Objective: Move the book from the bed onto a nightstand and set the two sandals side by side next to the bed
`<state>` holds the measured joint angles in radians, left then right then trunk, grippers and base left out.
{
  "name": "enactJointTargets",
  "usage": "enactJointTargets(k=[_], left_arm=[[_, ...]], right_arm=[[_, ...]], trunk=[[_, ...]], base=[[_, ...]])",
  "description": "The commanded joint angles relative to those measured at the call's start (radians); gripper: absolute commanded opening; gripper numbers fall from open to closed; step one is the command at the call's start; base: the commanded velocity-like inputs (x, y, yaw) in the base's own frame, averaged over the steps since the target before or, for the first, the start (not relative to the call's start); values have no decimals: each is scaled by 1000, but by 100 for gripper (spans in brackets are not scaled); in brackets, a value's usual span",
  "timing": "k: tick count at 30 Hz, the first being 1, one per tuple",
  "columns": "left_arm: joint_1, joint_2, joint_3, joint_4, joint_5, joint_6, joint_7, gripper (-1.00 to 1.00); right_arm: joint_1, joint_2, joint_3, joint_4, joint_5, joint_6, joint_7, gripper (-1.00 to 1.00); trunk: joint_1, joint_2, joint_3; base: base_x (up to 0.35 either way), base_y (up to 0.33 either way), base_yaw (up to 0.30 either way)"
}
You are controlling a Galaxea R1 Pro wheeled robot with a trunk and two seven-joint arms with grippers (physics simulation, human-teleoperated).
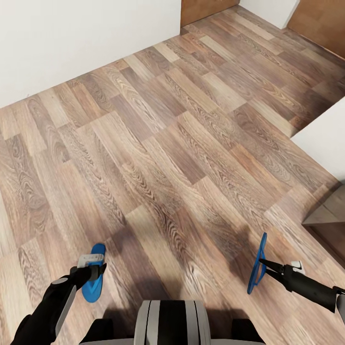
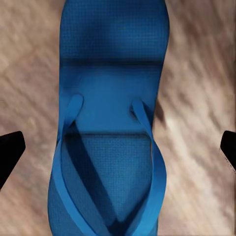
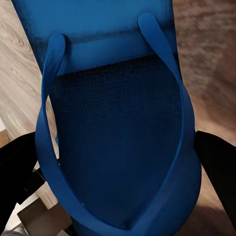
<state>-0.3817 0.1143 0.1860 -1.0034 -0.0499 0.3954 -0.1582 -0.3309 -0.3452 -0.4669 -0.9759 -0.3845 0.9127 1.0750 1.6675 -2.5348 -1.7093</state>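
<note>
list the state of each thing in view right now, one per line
left gripper: open around left sandal, not holding it yet
left sandal: lying flat on the floor, straps up
right gripper: shut on right sandal
right sandal: held on edge, sole upright, off the floor
wood-plank floor: bare where visible
brown doors: look closed

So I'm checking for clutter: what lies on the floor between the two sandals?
Only bare wood-plank floor lies between the left sandal and the right sandal, as the head view shows.
</note>
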Motion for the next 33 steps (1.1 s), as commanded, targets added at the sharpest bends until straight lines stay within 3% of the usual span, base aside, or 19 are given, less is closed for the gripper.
enactJointTargets(k=[1, 11, 24, 33], left_arm=[[0, -1, 3, -1, -5, 5, -8, 100], [0, -1, 3, -1, -5, 5, -8, 100], [0, -1, 3, -1, -5, 5, -8, 100], [0, -1, 3, -1, -5, 5, -8, 100]], right_arm=[[0, 0, -1, 0, -1, 5, 3, -100], [0, 0, 1, 0, -1, 5, 3, -100], [0, 0, 1, 0, -1, 5, 3, -100], [0, 0, 1, 0, -1, 5, 3, -100]], trunk=[[0, 0, 0], [0, 0, 0], [6, -3, -51], [6, -3, -51]], base=[[60, 0, 0], [11, 0, 0], [0, 0, 0], [0, 0, 0]])
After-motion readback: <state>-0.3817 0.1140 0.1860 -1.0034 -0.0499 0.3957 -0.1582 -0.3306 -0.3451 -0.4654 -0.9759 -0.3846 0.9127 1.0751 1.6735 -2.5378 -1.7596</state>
